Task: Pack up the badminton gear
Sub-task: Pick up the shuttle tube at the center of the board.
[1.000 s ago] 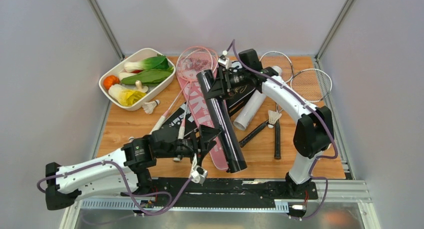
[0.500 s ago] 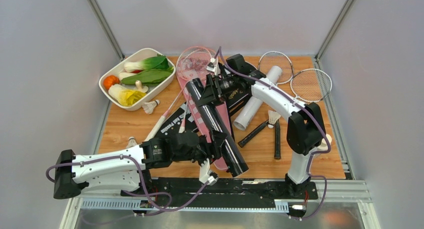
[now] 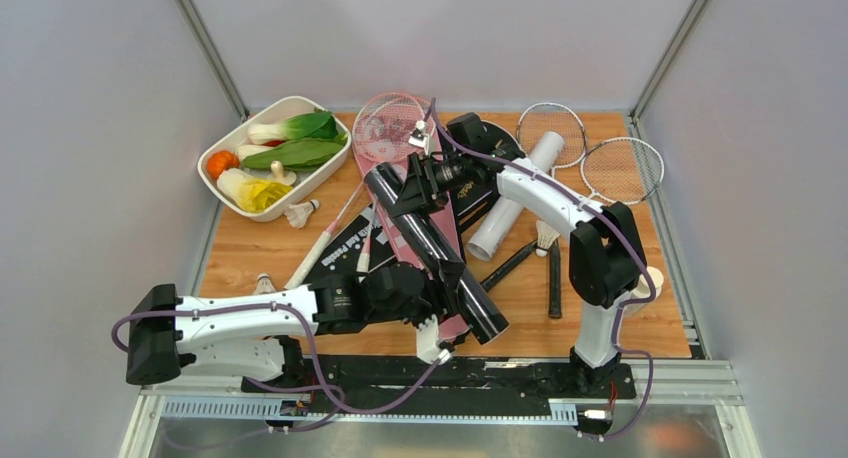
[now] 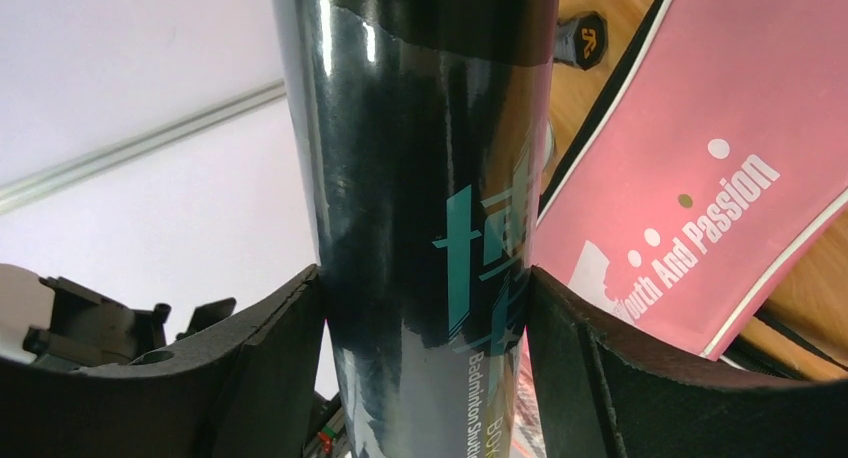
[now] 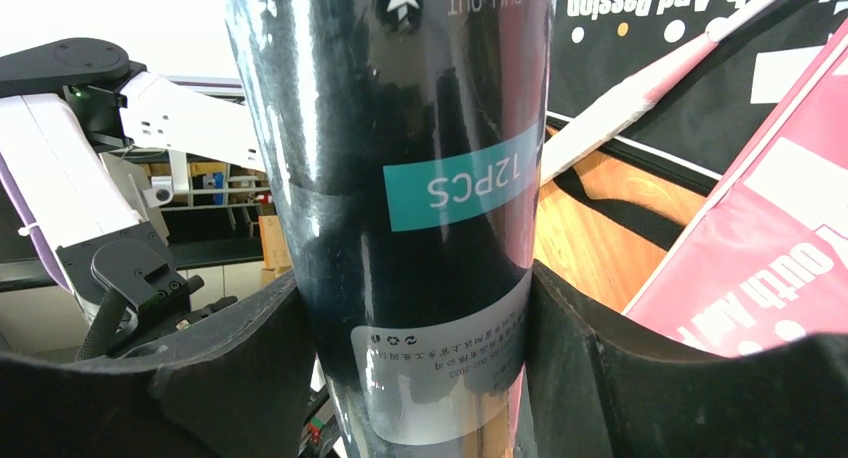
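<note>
A long black tube runs diagonally over the pink cover, lifted at its far end. My right gripper is shut on that far end, and its pads press the tube from both sides. My left gripper is open and straddles the near end. In the left wrist view the tube fills the space between the fingers, with a sliver of light on one side. A white tube, two pink rackets, two silver rackets and shuttlecocks lie around.
A white dish of vegetables stands at the back left. A black cover lies left of the pink one, and black racket handles lie to the right. A small white bottle stands at the right edge behind my right arm.
My left arm has swung right and its fingers have come around the tube's near end. My right gripper has carried the tube's far end leftward and a little nearer.
</note>
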You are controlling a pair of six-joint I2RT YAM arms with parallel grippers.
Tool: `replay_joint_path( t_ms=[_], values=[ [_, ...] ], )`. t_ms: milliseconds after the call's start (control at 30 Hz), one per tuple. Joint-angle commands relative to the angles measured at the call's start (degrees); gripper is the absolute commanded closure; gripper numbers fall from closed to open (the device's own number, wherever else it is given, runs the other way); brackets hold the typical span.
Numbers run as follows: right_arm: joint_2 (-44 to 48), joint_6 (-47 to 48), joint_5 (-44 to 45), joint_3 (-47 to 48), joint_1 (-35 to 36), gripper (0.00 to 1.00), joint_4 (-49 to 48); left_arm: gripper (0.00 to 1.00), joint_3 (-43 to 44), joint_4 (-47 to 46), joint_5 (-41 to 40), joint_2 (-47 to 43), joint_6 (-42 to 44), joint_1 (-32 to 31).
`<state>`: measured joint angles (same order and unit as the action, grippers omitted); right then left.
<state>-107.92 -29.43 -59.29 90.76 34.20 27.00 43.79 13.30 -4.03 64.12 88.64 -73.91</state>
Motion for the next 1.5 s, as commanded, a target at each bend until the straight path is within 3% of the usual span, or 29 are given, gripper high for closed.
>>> replay_joint_path(
  t_ms=[0, 100, 233, 433, 600, 767, 900, 1033, 1233, 1467],
  values=[
    [1.4, -5.3, -2.7, 0.6, 1.0, 0.61, 0.2, 0.32, 2.5, -1.3, -2.8, 1.8, -2.1, -0.2],
    [2.1, -5.3, -1.7, 1.0, -0.1, 0.45, 0.2, 0.45, 2.4, -3.0, -5.1, 1.5, -5.1, -0.2],
    [4.2, -5.7, 1.0, 1.3, -2.9, 0.19, 0.1, 0.51, 2.7, -4.8, -8.4, 0.3, -12.4, -0.1],
    [9.9, -5.3, 4.8, 0.0, -5.8, 0.0, 0.1, 0.61, 1.3, -8.0, -13.1, -2.2, -17.8, 0.8],
    [16.6, -5.3, 8.6, -2.8, -9.9, 0.0, -0.3, 0.69, 0.3, -12.5, -15.6, -6.3, -21.8, 3.6],
    [29.1, -5.1, 15.3, -6.6, -17.1, 0.0, -6.9, 0.7, 3.3, -12.2, -17.6, -10.9, -32.2, 6.6],
    [39.9, -2.2, 16.6, -15.3, -17.4, 0.0, -19.0, 0.71, 6.3, -9.1, -19.8, -12.2, -42.5, 9.6],
    [47.4, -7.6, 12.9, -29.1, -17.2, 0.07, -35.6, 0.73, 8.0, -5.1, -19.2, -13.3, -50.7, 11.4],
    [47.7, -8.9, 5.3, -32.3, -17.1, 0.24, -38.5, 0.8, 8.1, -2.0, -19.7, -14.2, -56.2, 11.4],
    [44.8, -8.7, 2.6, -33.5, -15.9, 0.4, -36.1, 0.84, 6.7, -1.0, -19.3, -14.9, -57.6, 11.4]
  ],
)
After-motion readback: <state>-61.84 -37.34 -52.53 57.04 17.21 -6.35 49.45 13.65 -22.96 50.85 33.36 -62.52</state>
